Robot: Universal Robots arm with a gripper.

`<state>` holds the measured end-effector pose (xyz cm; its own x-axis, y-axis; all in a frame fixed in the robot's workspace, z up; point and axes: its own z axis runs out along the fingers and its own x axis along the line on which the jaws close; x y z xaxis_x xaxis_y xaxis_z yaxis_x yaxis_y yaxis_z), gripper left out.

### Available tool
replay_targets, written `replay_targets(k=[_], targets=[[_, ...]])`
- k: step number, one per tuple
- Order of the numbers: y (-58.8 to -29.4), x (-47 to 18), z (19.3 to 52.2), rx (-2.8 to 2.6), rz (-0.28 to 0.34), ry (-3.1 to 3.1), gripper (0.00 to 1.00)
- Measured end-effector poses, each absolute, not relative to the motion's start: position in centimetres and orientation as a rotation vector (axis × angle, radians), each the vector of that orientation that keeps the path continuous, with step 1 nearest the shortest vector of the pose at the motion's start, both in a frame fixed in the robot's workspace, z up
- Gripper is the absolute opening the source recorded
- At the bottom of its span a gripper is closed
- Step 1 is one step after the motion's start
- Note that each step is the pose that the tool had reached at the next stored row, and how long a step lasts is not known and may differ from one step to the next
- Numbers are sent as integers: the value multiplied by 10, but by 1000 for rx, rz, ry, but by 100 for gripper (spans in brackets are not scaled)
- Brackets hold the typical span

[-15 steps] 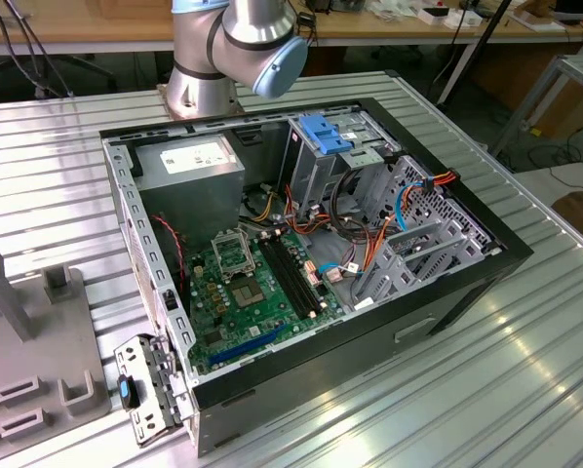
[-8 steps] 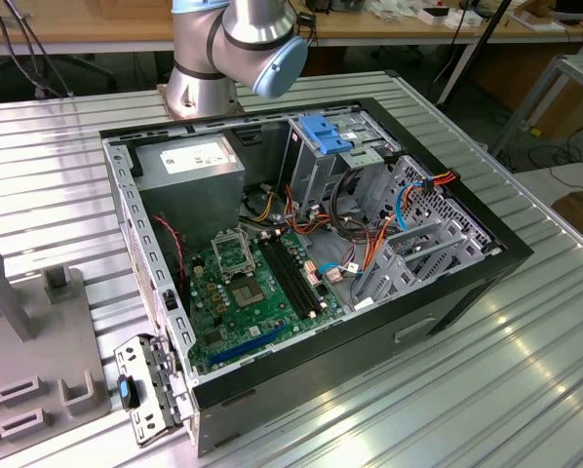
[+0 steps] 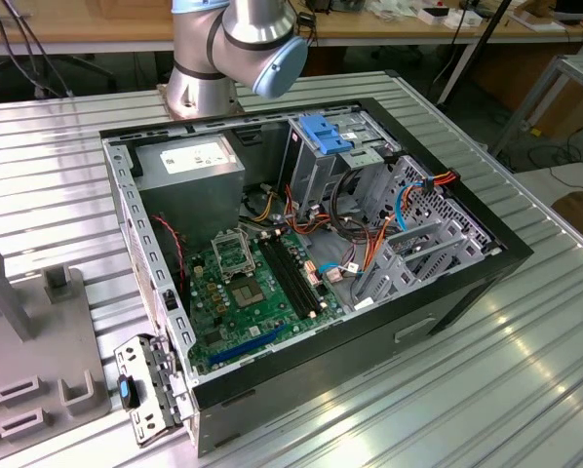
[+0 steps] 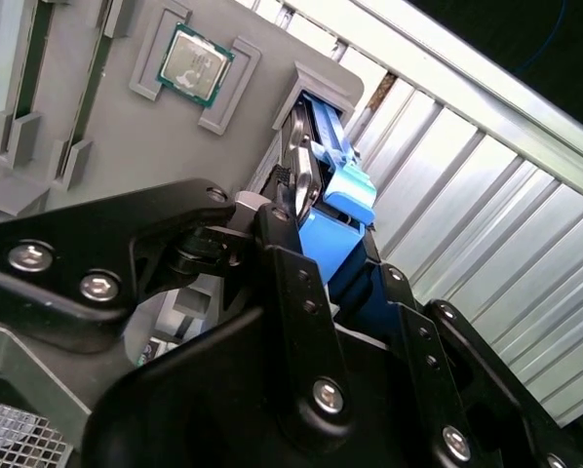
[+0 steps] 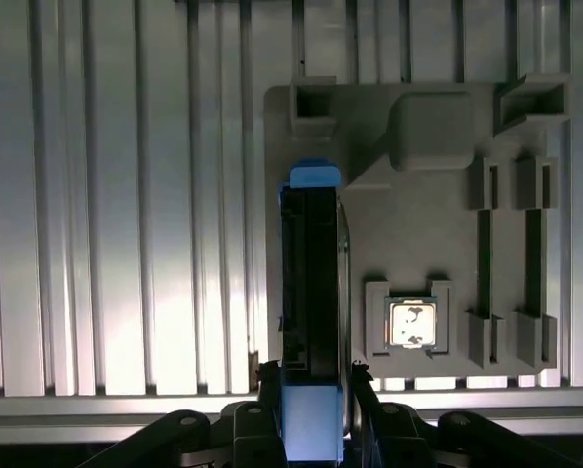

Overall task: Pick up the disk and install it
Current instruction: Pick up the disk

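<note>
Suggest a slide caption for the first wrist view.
Tool at the disk, standing on edge on the grey tray beside a chip.

Exterior view above case, both wrist views likely close over tray

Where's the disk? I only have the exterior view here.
Observer: In the first wrist view, the disk stands on edge in a slot of the grey fixture, which lies on the ribbed metal table.
Operator: Gripper anywhere near it?
Observer: Yes. In both wrist views the gripper is right at the disk's near blue end.
</note>
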<state>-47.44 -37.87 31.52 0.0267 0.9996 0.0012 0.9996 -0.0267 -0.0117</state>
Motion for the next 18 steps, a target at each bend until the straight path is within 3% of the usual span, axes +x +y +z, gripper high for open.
replay_targets(k=[18], targets=[[-379,-474,372,-2244,12,-2185,37]])
